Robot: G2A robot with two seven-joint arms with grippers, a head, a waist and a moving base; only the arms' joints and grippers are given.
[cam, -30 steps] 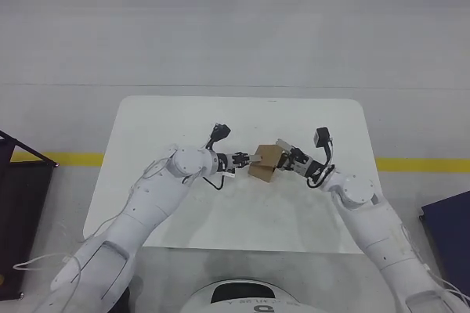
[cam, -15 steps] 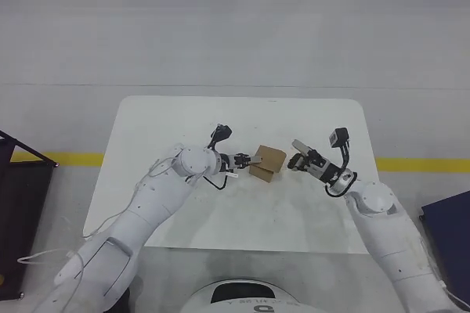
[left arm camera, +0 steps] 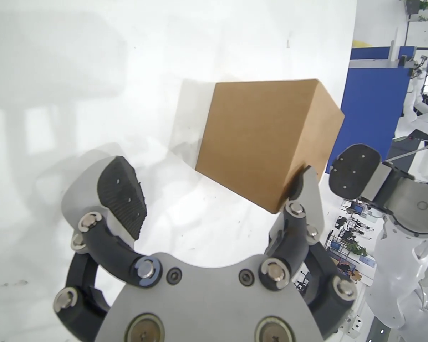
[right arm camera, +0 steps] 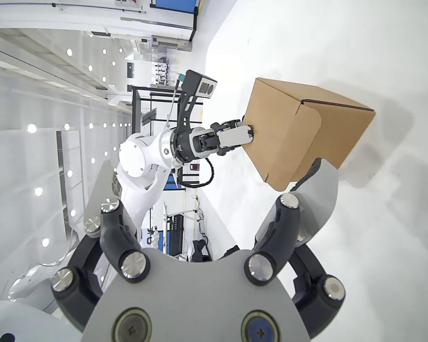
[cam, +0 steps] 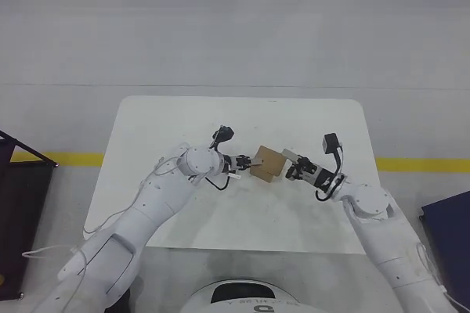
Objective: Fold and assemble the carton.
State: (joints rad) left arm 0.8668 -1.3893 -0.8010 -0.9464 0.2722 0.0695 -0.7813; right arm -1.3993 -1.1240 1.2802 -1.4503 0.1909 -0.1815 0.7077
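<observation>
The grey floor carries a yellow stripe that passes behind the white desk, a rounded-corner top on which both arms meet near the middle. Between them is the carton, a plain brown cardboard box already folded into a cube but not yet fully closed. It is turned at an angle to the desk's edges, and in the right wrist view it looks tipped rather than square to the surface. Whether it rests flat or on one edge cannot be told. The left gripper is at the side of the carton nearer the left arm, with its jaws spread wide and gripping nothing. One finger touches the carton's nearest corner, while the ribbed black pad of the other hangs clear over bare desk. The right gripper is at the opposite side, also spread wide and holding nothing. One of its fingers is touching the carton's lower edge, the other well apart from it. On the face towards the right arm, a tuck flap with a rounded corner is not yet tucked into the box.
</observation>
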